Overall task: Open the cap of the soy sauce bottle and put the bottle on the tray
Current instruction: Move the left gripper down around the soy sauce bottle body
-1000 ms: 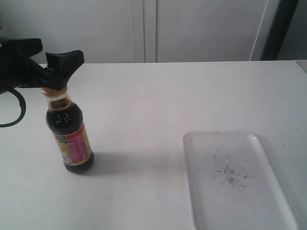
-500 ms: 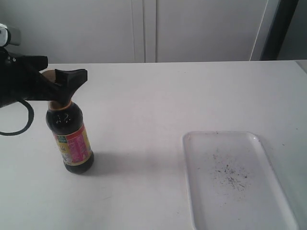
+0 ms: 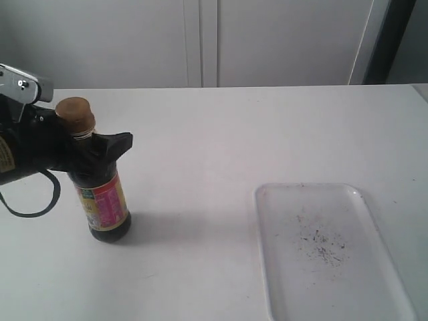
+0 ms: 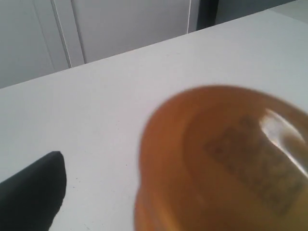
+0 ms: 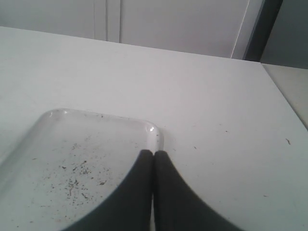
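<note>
The soy sauce bottle (image 3: 101,200) stands upright on the white table at the left, its red and yellow label facing front. Its golden-bronze cap (image 3: 74,115) is closed and sticks up above my left gripper (image 3: 100,150), which straddles the bottle's neck and shoulder. In the left wrist view the cap (image 4: 226,163) fills the lower right of the frame, blurred, and one black finger (image 4: 33,192) stands well apart from it. The gripper looks open. The white speckled tray (image 3: 267,200) lies at the front right. My right gripper (image 5: 153,156) is shut and empty above the tray's corner (image 5: 96,115); the exterior view does not show it.
White cabinet doors (image 3: 200,40) stand behind the table's far edge. A dark vertical post (image 3: 391,40) is at the back right. A black cable (image 3: 30,207) loops from my left arm beside the bottle.
My left gripper has dropped from cap height down to the bottle's neck and shoulder, leaving the cap exposed above it. The bottle and tray have not moved.
</note>
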### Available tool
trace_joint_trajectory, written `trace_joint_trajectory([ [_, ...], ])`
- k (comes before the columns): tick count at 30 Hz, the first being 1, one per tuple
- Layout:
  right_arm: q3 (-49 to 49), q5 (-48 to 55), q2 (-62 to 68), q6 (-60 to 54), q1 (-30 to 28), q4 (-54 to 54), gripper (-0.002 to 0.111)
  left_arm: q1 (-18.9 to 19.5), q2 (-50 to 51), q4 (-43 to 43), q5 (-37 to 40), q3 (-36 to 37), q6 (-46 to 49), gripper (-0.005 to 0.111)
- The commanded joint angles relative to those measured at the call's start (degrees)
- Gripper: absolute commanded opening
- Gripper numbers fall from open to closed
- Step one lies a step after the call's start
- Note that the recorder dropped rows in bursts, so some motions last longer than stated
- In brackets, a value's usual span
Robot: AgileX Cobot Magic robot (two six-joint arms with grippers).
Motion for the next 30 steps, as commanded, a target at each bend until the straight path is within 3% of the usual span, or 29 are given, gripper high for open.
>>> trace_joint_trajectory([
  [1, 0.15, -0.83, -0.28, -0.48, -0.23, -0.55, 0.0, -0.2, 2.63, -1.04, -1.9, 0.4, 1.96, 0.105],
  [7, 0.15, -0.83, -0.28, -0.48, -0.23, -0.55, 0.0, -0.2, 5.03, -6.23, -2.49, 3.18, 9.44, 0.105],
  [12, 0.15, -0.83, -0.28, -0.48, -0.23, -0.55, 0.0, -0.2, 8.97, -9.34, -13.13, 6.67, 14.44, 0.105],
  [18, 0.15, -0.83, -0.28, -0.48, -0.23, -0.55, 0.0, -0.2, 10.64, -12.27, -16.71, 9.25, 19.42, 0.105],
  [26, 0.15, -0.83, -0.28, -0.48, -0.23, -0.55, 0.0, -0.2, 10.65, -16.91, -22.37, 13.49, 23.43, 0.105],
  [30, 0.15, -0.83, -0.28, -0.48, -0.23, -0.55, 0.0, -0.2, 10.65, -16.91, -22.81, 13.88, 23.43, 0.098],
])
